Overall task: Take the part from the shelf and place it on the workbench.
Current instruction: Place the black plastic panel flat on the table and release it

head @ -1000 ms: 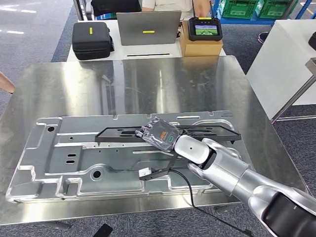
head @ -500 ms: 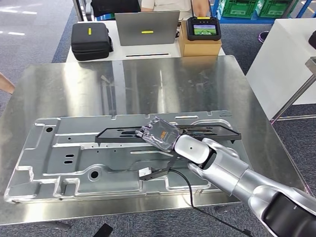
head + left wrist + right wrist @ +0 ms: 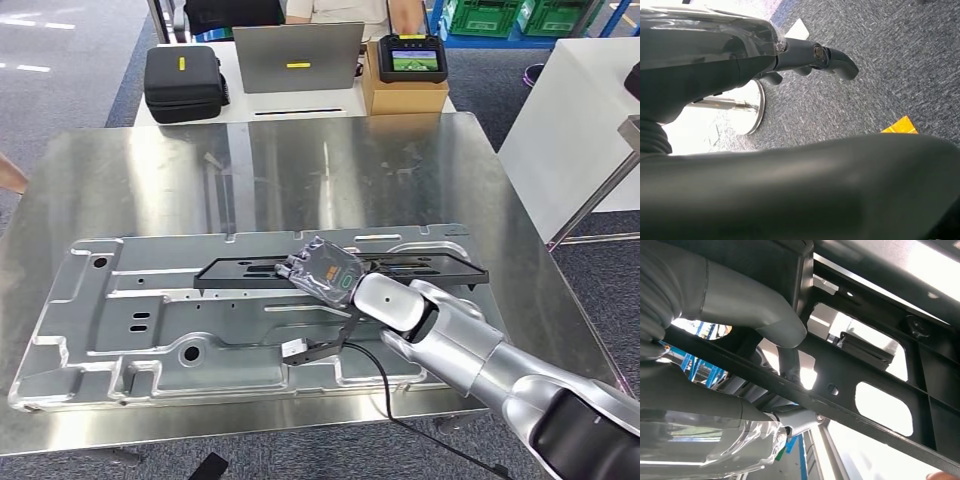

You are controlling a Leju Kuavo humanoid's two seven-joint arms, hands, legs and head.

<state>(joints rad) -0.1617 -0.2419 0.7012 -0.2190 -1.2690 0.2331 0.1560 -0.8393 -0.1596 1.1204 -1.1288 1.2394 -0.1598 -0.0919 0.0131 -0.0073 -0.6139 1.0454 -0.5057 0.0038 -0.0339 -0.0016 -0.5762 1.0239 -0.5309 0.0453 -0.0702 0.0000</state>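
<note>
The part is a long flat black frame (image 3: 234,271) with cut-outs, lying lengthwise over the big stamped metal panel (image 3: 151,320) on the steel workbench (image 3: 302,170). My right hand (image 3: 326,270), under a clear cover, grips the frame near its middle. I cannot tell whether the frame rests on the panel or hangs just above it. In the right wrist view the grey thumb (image 3: 753,310) presses one side of the black frame (image 3: 866,375) and the fingers curl under it. My left hand (image 3: 753,55) hangs over grey carpet, fingers stretched out and holding nothing.
Behind the workbench stands a table with a black case (image 3: 185,80), a laptop (image 3: 298,55) and a controller on a cardboard box (image 3: 411,60). A white table (image 3: 581,130) is at the right. A black cable (image 3: 377,385) trails from my right wrist. A person's hand (image 3: 9,175) shows at the left edge.
The whole picture shifted slightly a second ago. My right hand and the black frame have stayed in place over the panel.
</note>
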